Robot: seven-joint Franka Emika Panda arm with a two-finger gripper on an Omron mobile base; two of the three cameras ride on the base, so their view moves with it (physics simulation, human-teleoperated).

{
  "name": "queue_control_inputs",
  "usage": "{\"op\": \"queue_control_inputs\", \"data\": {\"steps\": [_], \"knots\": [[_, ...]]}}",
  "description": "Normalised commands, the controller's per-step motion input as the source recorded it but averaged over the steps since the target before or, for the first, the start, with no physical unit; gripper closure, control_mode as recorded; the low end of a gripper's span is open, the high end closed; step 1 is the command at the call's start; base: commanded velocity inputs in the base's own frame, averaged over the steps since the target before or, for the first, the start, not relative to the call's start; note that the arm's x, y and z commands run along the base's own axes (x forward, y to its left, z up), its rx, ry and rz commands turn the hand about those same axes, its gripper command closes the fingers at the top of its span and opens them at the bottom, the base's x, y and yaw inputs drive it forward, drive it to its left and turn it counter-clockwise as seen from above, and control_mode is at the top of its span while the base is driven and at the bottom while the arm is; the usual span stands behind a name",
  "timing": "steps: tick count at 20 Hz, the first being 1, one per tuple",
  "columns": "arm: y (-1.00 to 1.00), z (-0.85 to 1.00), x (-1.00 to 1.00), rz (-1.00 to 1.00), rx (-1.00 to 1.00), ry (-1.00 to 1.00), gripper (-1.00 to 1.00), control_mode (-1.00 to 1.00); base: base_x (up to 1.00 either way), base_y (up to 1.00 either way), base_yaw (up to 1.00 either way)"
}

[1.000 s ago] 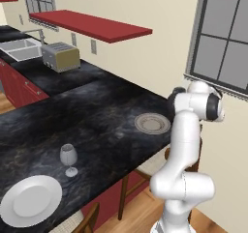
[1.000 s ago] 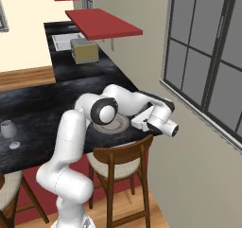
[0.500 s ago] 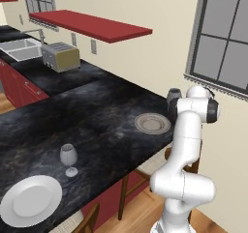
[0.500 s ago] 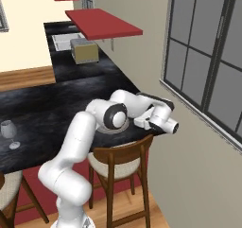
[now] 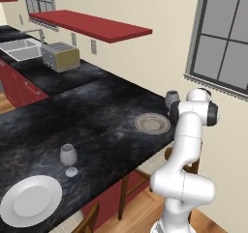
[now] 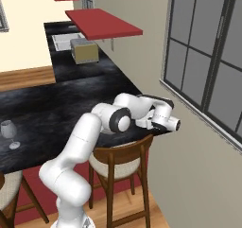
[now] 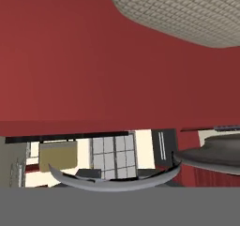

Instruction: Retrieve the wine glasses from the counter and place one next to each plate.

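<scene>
One wine glass (image 5: 171,100) is up at the far right end of the black counter (image 5: 97,106), just beyond the greyish patterned plate (image 5: 152,123). My gripper (image 6: 149,122) is there at the counter's end, shut on this glass; a curved grey part of the glass (image 7: 117,179) lies close along the bottom of the hand view. My own arm hides the fingers. The other wine glass (image 5: 68,158) stands upright on the counter, just beyond and right of the white plate (image 5: 30,203). It also shows at the left edge of the right base view (image 6: 9,132).
A wooden stool (image 6: 120,158) stands under the counter's edge below my hand, its cushion (image 7: 187,14) and the red cabinet front (image 7: 70,70) in the hand view. A toaster (image 5: 60,56), a sink (image 5: 17,48) and a red shelf (image 5: 92,25) lie farther back. A window (image 6: 208,66) is on the right.
The arm's elbow and upper links have swung round toward the counter's end. The hand and the glass have stayed almost in place by the patterned plate.
</scene>
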Motion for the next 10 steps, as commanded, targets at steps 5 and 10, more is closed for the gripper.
{"op": "queue_control_inputs", "data": {"steps": [5, 10], "knots": [[0.04, -0.29, 0.06, 0.09, 0.0, 0.0, 1.0, -1.0, 0.0, 0.0, 0.0], [0.09, -0.39, 0.0, 0.11, 0.0, 0.0, -1.0, -1.0, 0.0, 0.0, 0.0]]}}
